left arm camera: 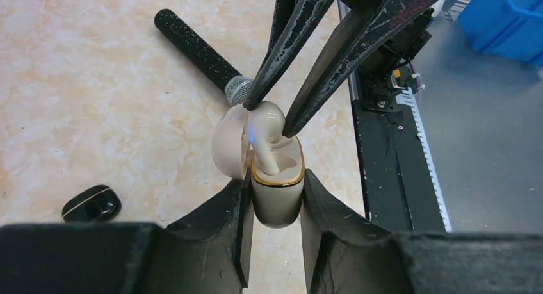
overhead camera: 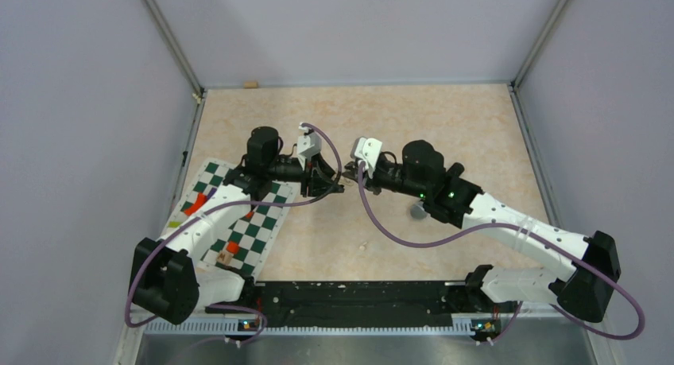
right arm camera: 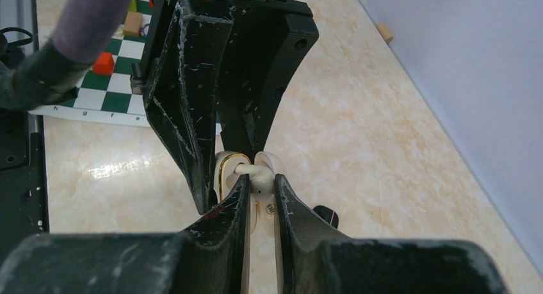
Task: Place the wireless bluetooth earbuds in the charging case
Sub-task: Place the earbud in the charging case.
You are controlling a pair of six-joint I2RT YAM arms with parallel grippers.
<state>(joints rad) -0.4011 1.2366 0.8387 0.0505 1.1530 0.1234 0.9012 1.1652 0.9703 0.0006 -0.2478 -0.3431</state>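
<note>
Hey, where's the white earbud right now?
Left wrist view, centre: the white earbud is pinched by the right gripper, stem down in the open charging case held by the left gripper, near the microphone.

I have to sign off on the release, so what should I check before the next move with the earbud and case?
1. Grip of the left jaws on the charging case: ok.
2. The lid is swung open, clear of the opening: ok.
3. Grip of the right jaws on the white earbud: ok.
4. Stem is pointing down into the case: ok.
5. Earbud is fully seated: not ok, its head stands above the gold rim.
6. Other socket is free: cannot tell.
</note>
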